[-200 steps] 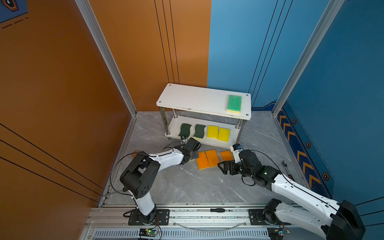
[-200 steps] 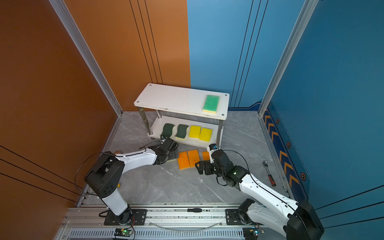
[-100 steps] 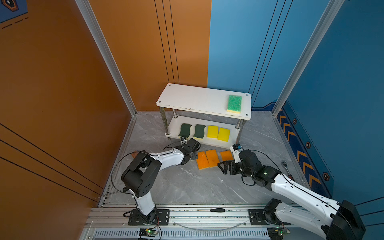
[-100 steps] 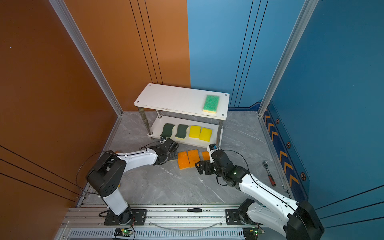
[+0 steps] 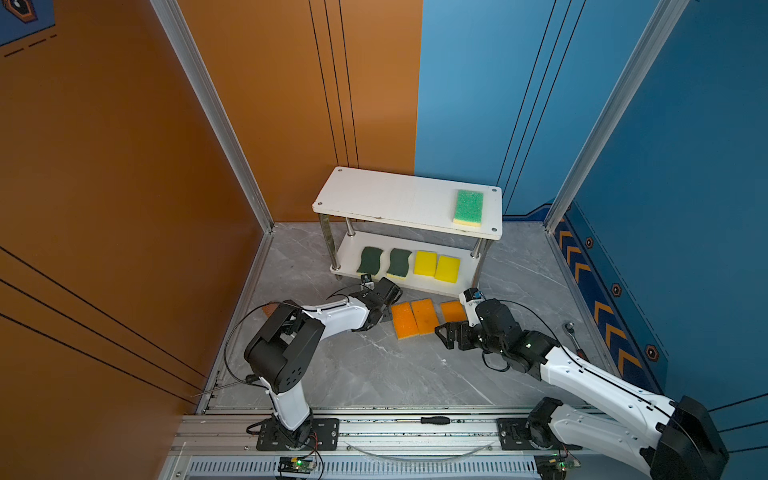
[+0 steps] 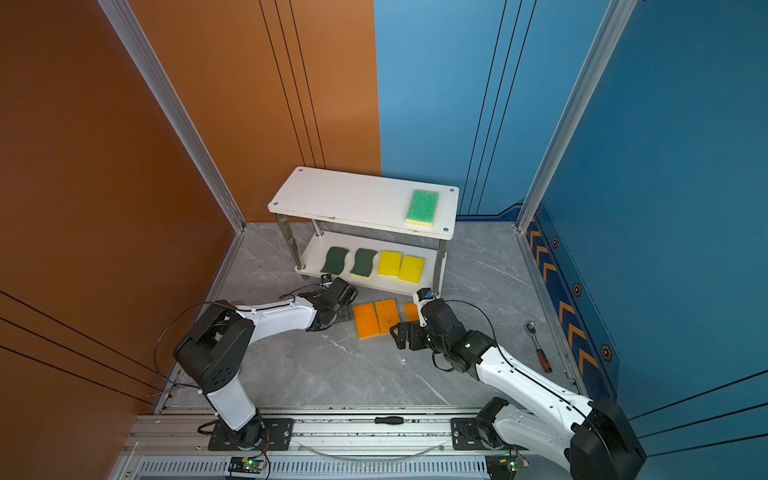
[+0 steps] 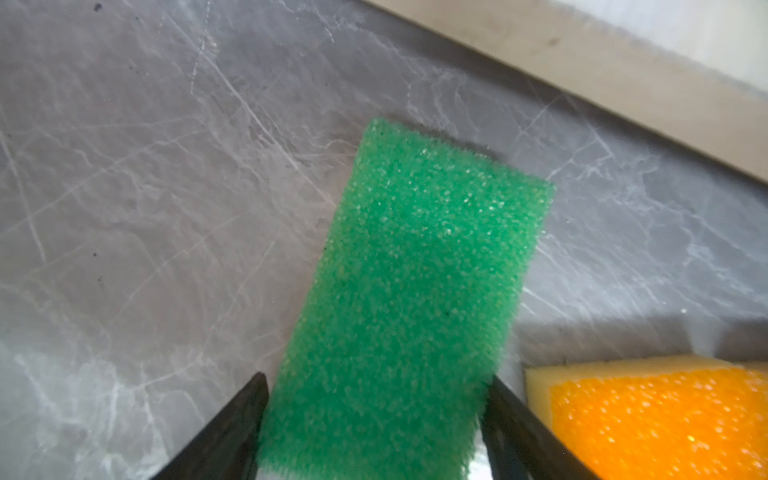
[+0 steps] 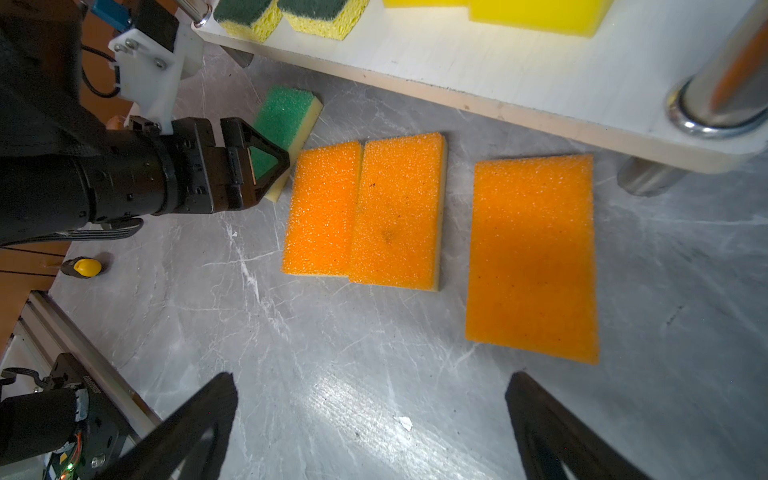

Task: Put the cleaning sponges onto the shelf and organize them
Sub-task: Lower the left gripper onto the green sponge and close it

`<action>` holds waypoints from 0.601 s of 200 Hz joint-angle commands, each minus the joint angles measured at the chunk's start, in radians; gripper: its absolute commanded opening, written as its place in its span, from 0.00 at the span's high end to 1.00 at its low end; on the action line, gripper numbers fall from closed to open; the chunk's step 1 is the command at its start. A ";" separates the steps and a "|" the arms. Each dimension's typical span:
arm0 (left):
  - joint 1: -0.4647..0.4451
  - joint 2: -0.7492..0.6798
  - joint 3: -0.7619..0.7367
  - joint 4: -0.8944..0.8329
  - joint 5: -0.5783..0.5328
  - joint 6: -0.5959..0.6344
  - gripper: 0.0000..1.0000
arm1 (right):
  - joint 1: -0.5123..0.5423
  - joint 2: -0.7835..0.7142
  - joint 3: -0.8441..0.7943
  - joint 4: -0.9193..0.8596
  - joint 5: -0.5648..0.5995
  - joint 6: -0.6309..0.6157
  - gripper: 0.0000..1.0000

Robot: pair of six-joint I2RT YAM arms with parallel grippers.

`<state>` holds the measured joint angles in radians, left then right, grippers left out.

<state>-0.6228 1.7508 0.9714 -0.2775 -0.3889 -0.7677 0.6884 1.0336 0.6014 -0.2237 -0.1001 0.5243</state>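
Grey marbled floor (image 5: 374, 365) fronts the white 2-tier metal-post shelf (image 5: 395, 195). Left gripper (image 7: 376, 382) is closing on both long sides of a light-green-topped yellow foam sponge (image 7: 415, 270) lying on the floor beside 3 orange-topped sponges (image 8: 399, 208). Right gripper (image 8: 370, 378) hangs near them, jaws spread wide.
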 commanded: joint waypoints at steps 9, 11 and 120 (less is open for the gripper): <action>-0.008 0.022 0.012 -0.028 -0.012 0.007 0.23 | 0.007 0.007 0.029 0.017 0.002 -0.004 0.00; -0.008 0.022 0.013 -0.029 -0.012 0.007 0.23 | 0.007 0.007 0.029 0.017 0.002 -0.004 0.00; -0.017 0.021 0.009 -0.023 0.005 0.019 0.39 | 0.007 0.001 0.025 0.017 0.005 -0.006 0.00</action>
<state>-0.6304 1.7538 0.9714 -0.2764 -0.3882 -0.7631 0.6884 1.0370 0.6014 -0.2237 -0.1001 0.5243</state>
